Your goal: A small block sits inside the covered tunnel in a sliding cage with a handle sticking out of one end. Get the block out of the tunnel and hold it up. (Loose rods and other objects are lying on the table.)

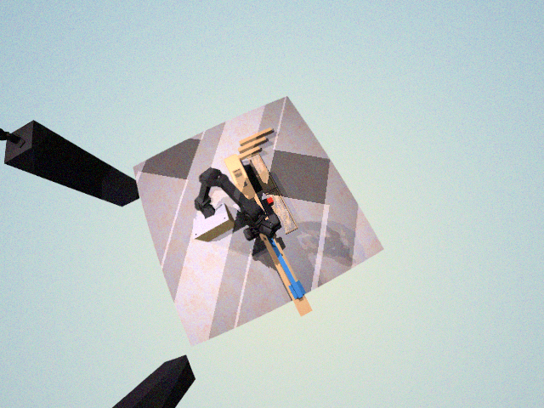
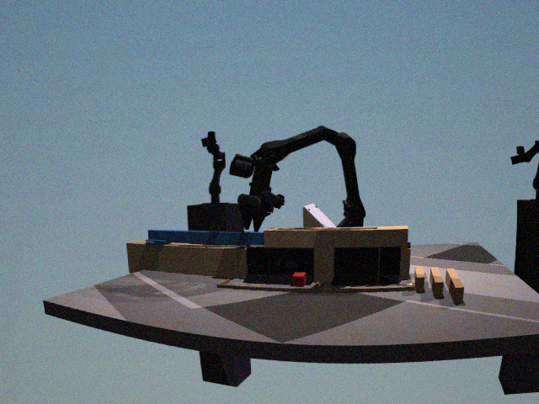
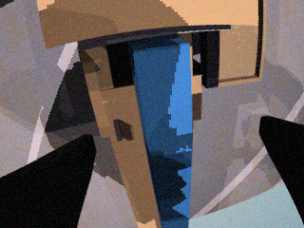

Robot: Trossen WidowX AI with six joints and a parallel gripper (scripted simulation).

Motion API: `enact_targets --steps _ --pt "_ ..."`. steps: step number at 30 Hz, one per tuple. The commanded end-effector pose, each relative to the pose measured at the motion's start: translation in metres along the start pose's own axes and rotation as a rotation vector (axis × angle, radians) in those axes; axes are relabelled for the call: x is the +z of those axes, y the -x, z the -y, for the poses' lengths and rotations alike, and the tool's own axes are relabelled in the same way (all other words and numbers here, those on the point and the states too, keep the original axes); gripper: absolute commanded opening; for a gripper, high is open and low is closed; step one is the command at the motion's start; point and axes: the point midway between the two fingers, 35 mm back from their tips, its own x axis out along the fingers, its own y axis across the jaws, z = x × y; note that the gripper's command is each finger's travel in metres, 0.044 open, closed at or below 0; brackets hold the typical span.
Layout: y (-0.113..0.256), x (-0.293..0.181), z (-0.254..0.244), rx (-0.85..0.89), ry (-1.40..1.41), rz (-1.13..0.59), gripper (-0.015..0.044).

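Pale blue-green backdrop behind a tabletop (image 1: pixel 206 280) (image 2: pixel 348 321) (image 3: pixel 19 71) patterned in muted greys and pinks.

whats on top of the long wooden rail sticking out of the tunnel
A long blue bar lies along it; its far end, under the tunnel roof, is covered.

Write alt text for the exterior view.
A black robot arm arches over a tan wooden tunnel, its open gripper above a long blue bar. A small red cube sits in front of the tunnel's dark openings; three short tan wooden rods lie off its right end.
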Motion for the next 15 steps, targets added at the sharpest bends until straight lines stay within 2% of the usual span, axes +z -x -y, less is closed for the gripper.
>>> enact_targets --steps 1,15 --pt "0.002 0.006 0.001 -0.008 -0.004 -0.006 0.0440" --pt "-0.017 0.009 -0.003 -0.009 -0.004 -0.005 0.0440"
